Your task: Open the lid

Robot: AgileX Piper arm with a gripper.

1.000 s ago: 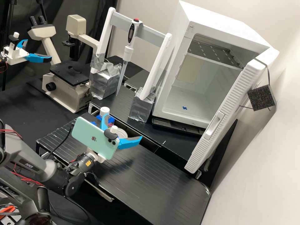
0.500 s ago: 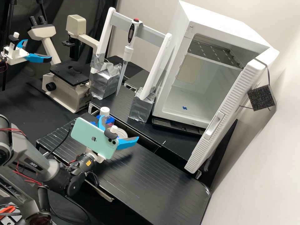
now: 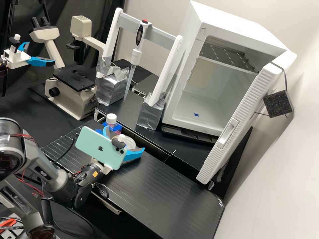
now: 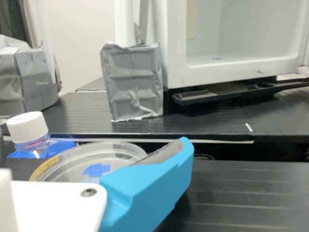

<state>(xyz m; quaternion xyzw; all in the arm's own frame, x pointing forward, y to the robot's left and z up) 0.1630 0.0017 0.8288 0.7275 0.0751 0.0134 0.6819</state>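
Gripper [image 3: 123, 141] dipped slightly, spread, nr dish [image 4: 116, 155]

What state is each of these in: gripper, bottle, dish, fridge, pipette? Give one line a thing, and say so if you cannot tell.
Gripper: open, fingers spread.
Bottle: upright, white cap on.
Dish: partly hidden; cannot tell whether lidded.
Fridge: door open.
Pipette: tip down, on its rack.

Microscope [image 3: 73, 96], pipette [image 3: 136, 56] between white posts [image 3: 167, 68], and open white fridge [image 3: 232, 31]
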